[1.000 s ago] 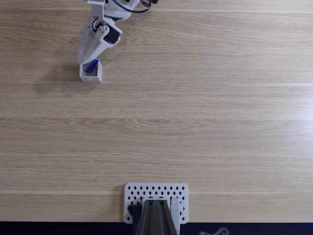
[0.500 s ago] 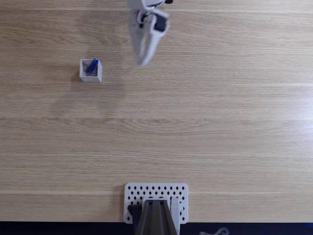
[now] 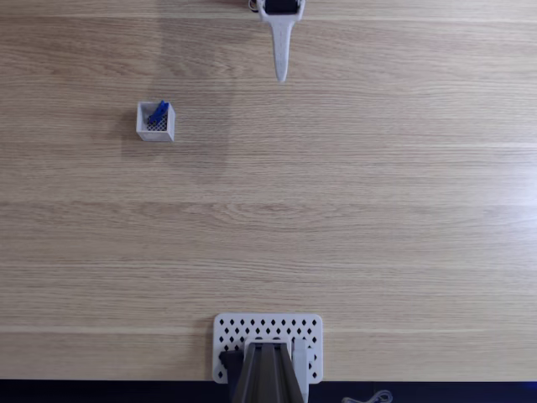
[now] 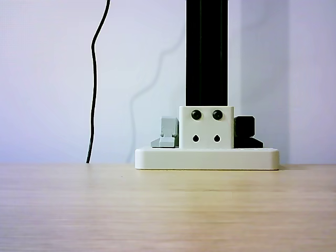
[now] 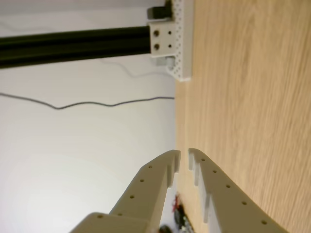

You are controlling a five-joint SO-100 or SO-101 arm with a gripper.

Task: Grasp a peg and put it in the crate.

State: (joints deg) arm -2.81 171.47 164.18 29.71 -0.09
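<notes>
Blue against white, the peg point(image 3: 159, 112) leans inside the crate point(image 3: 156, 122) at the fixed view's upper left on the wooden tabletop point(image 3: 336, 210); the pincer point(image 3: 281, 77) hangs well apart at top centre. In the wrist view, the pincer point(image 5: 184, 154) is empty, nearly closed.

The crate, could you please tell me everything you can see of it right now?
The crate is a small white square box with thin walls, an open top and a dark mesh floor. In the fixed view it stands on the wooden table at upper left. The blue peg is inside it, leaning toward its upper right corner and poking above the rim. The gripper is well off to its right, not touching it.
</notes>
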